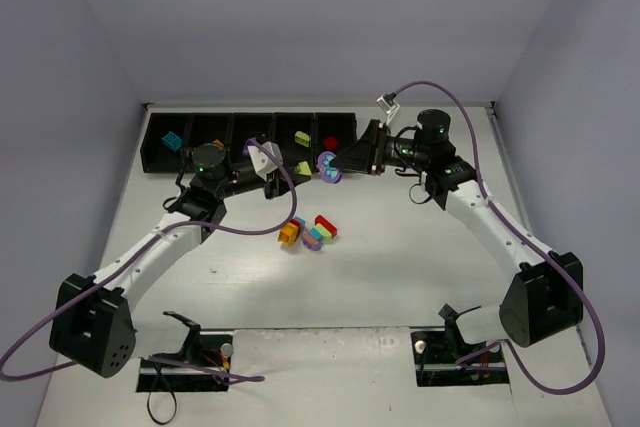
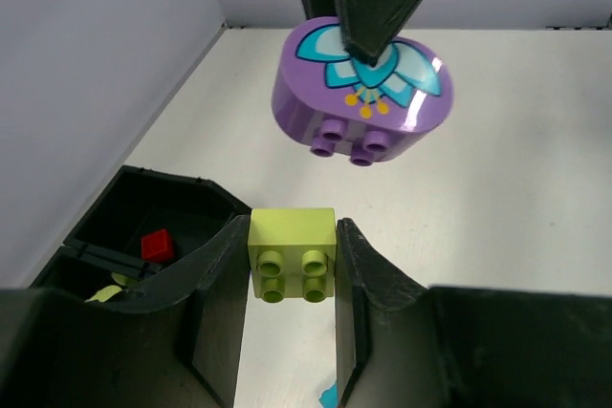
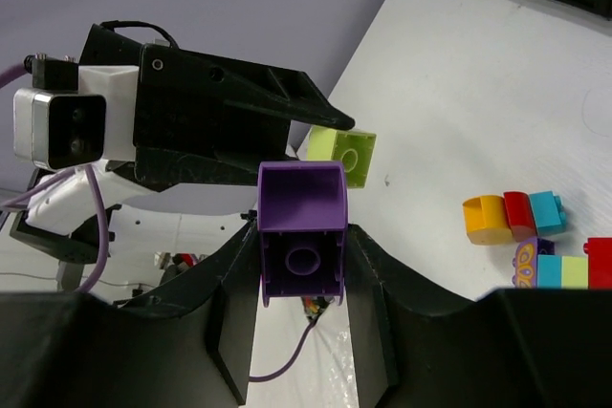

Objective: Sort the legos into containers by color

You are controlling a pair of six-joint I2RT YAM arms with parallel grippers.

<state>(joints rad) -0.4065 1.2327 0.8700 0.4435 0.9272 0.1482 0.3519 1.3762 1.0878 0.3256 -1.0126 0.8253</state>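
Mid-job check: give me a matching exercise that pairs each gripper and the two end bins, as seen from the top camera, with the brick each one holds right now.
Column one:
1. left gripper
2. right gripper
3. leftmost bin
4. rightmost bin

Column two:
A. red brick
B. lime green brick
C. teal brick
D. purple brick

Pairs: 1-B, 2-D, 3-C, 4-A.

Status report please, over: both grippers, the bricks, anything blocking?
Left gripper shut on lime brick. Right gripper shut on purple brick. Both tips face each other closely, near containers; crowding risk.
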